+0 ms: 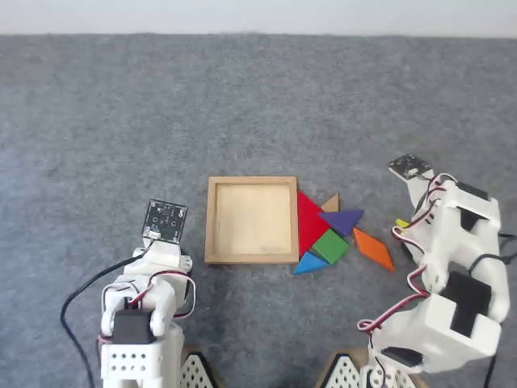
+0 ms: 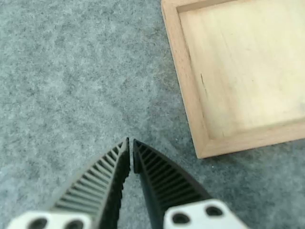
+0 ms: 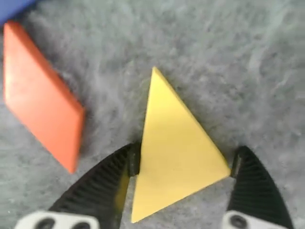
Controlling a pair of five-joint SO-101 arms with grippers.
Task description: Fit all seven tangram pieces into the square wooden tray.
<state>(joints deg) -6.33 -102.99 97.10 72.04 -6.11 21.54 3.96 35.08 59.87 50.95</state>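
Right gripper [image 3: 186,160] is seen spread wide astride yellow triangle [image 3: 171,143], laid flat on grey carpet [image 1: 121,121] right of tray [image 1: 212,218]. Piece judged light, rigid, smooth; best pinched across opposite edges. Left gripper [image 2: 131,145] closed near tray.

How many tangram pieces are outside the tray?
7, all on the carpet right of the tray: red against its wall; tan, purple, green and blue clustered beside red; orange farther right; yellow farthest right. All seven accounted for.
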